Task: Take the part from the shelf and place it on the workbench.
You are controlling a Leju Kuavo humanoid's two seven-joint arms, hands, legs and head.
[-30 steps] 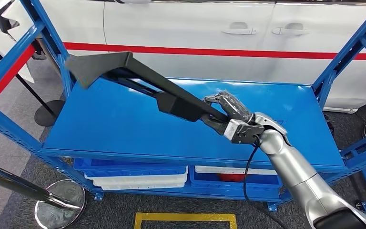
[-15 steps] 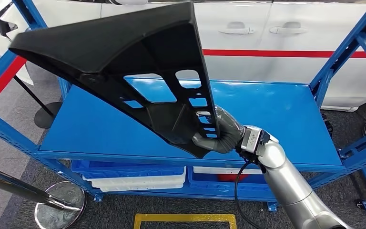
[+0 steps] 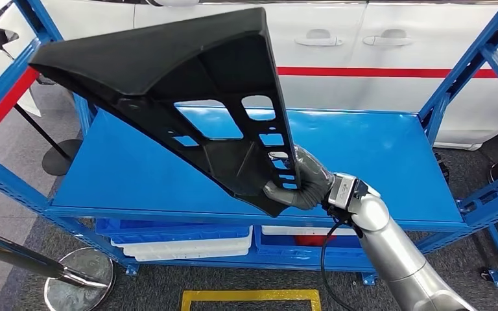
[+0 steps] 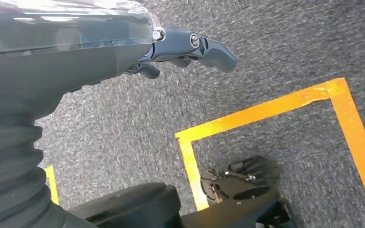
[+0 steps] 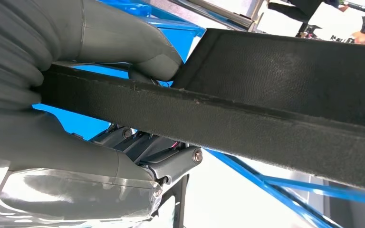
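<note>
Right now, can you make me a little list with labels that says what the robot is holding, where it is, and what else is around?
Held thing: big black part, lifted above the shelf
Holder: right hand grips its lower corner
Part's look: flat triangle with cut-out holes
Shelf: blue shelf, bare top
Underneath: blue and white bins
Behind: white car with a red stripe
Left hand: holds nothing, hangs over grey carpet with yellow tape

the part [image 3: 188,97], raised in the right hand [image 3: 301,181], stands clear above the blue shelf [image 3: 376,149]. blue uprights [image 3: 467,71] flank both sides, a white car [image 3: 363,39] closes off the back, and a stanchion base [image 3: 81,278] stands on the floor at the front left.
</note>
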